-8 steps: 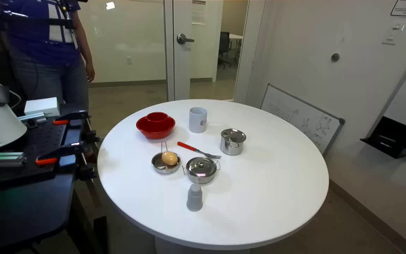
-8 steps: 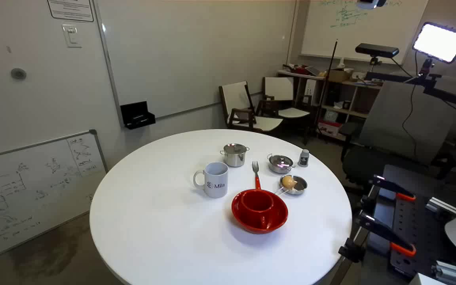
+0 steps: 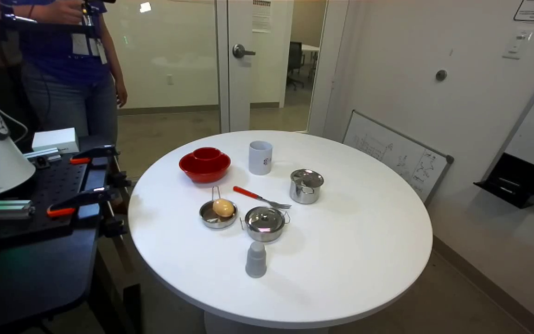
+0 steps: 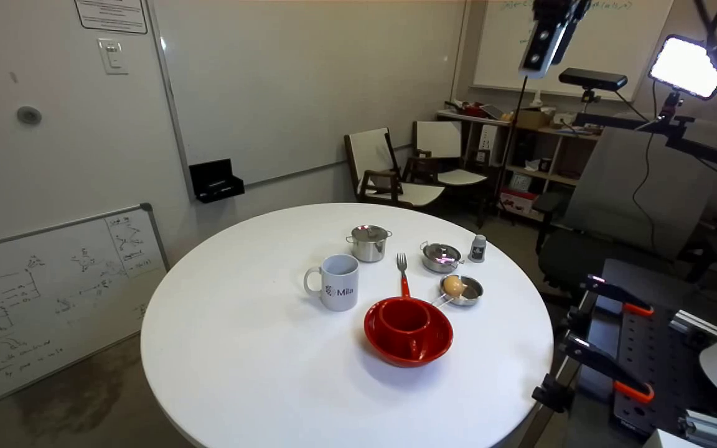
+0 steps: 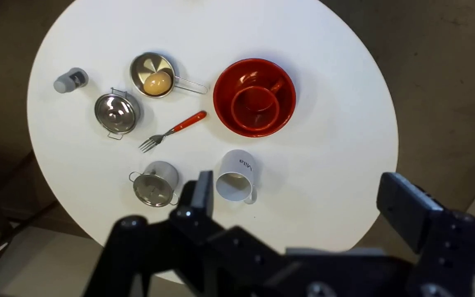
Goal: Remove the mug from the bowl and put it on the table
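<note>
Find red mug [image 5: 255,108] mouth-up inside red bowl [image 5: 231,82], on white counter [image 5: 344,156]. See fingers [image 4: 539,50] high up in an exterior view, well apart from mug; in wrist view, spread wide. Note white cup [image 5: 238,168] near bowl, apart from it. Log egg [image 5: 157,84] in metal pan [image 5: 139,69], fork [image 5: 179,126] between pan and tall lidded pot [image 5: 155,186], low lidded pot [image 5: 116,114] just beside pan, grey bottle [image 5: 71,80] near low pot.

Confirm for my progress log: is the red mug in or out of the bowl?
In: the wrist view shows the bowl encircling the red mug; both exterior views agree.
</note>
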`<state>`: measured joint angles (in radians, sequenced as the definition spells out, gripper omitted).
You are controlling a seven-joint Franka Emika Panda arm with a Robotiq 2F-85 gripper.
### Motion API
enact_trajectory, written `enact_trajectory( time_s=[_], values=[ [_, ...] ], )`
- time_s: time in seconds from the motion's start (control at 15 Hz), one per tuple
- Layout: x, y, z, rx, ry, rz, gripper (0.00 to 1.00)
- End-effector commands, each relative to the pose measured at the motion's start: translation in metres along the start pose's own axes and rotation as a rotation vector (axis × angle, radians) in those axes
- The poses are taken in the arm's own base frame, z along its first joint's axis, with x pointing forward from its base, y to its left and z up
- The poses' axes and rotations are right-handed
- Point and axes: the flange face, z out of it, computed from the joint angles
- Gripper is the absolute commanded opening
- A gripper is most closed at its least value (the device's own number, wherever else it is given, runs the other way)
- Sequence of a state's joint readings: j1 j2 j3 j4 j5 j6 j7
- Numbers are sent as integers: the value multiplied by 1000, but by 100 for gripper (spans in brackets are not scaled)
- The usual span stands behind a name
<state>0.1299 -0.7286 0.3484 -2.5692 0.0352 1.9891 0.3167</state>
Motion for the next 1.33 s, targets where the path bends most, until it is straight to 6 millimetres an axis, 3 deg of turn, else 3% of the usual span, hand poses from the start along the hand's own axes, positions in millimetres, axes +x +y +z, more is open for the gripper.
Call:
enact_trajectory(
  time_s=[0.0, 0.4, 0.53, 0.6, 0.67, 0.8, 1.07, 1.27],
  values=[
    [22, -12, 61, 50, -37, -45, 100],
    [48, -19, 173, 134, -142, -81, 100],
    [61, -16, 200, 222, -129, -126, 100],
    [66, -15, 206, 251, -136, -143, 100],
    [50, -13, 190, 189, -133, -109, 100],
    [58, -9, 208, 223, -148, -129, 100],
    [63, -10, 210, 209, -145, -103, 100],
    [78, 5, 237, 201, -143, -52, 100]
  ],
)
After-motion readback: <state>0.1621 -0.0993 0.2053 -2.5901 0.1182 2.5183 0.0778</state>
